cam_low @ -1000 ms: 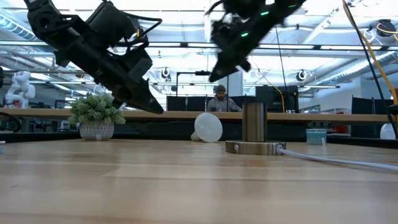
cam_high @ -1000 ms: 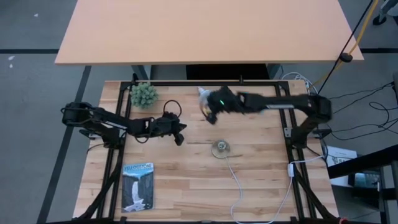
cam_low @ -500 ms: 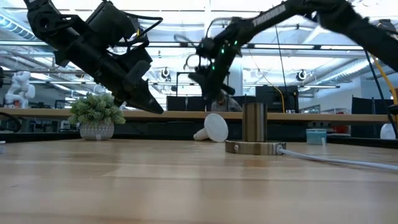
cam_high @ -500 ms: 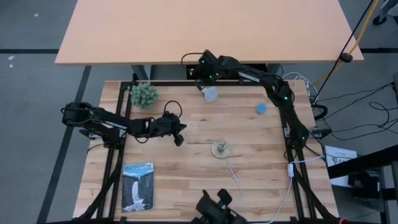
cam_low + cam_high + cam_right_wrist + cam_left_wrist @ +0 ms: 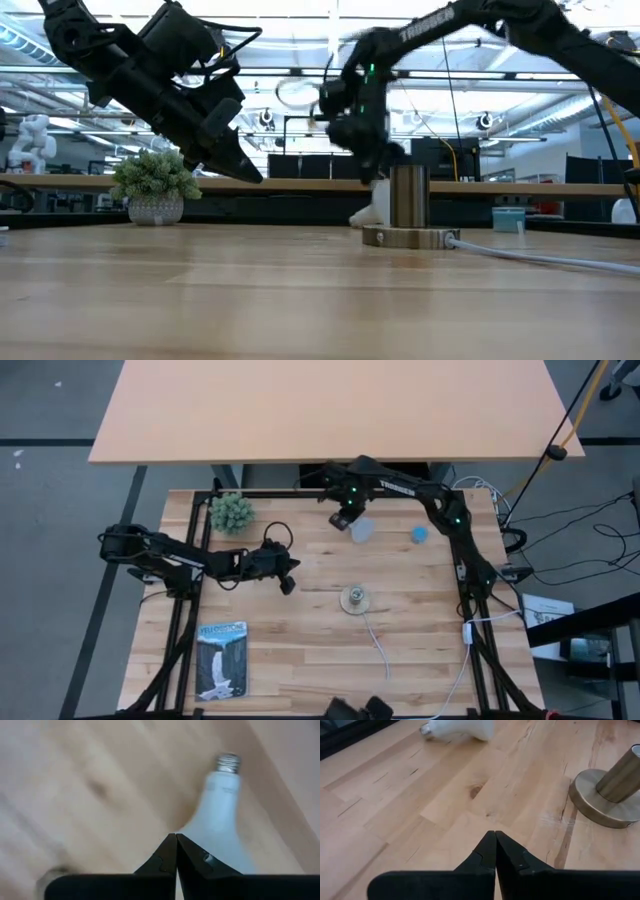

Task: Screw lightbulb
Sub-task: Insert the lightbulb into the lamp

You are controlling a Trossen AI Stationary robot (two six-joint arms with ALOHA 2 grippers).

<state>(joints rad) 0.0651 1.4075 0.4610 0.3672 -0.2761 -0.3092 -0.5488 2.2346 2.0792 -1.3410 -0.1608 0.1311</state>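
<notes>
The white lightbulb lies on its side on the wooden table near the far edge, its screw end pointing away from the dome. My right gripper points down, shut, with its tips at the edge of the bulb's wide body. The brass socket stands at mid-table on its round base, with a white cord trailing toward the near edge. My left gripper hovers shut to the left of the socket, slanting down toward it. My right gripper comes from above with its shut fingertips beside the wide dome end of the lying lightbulb. I cannot tell whether they touch it. The bulb rests on the table.
A small potted plant stands at the far left. A blue cap lies to the right of the bulb. A booklet lies near the front left. Bare wood stretches between the socket and the near edge.
My right gripper has swung toward the table's far edge, tipped to point down, then come back nearer beside the lightbulb. The bulb has rolled toward the table's right and a little nearer, and in the low view it now lies behind the socket.
</notes>
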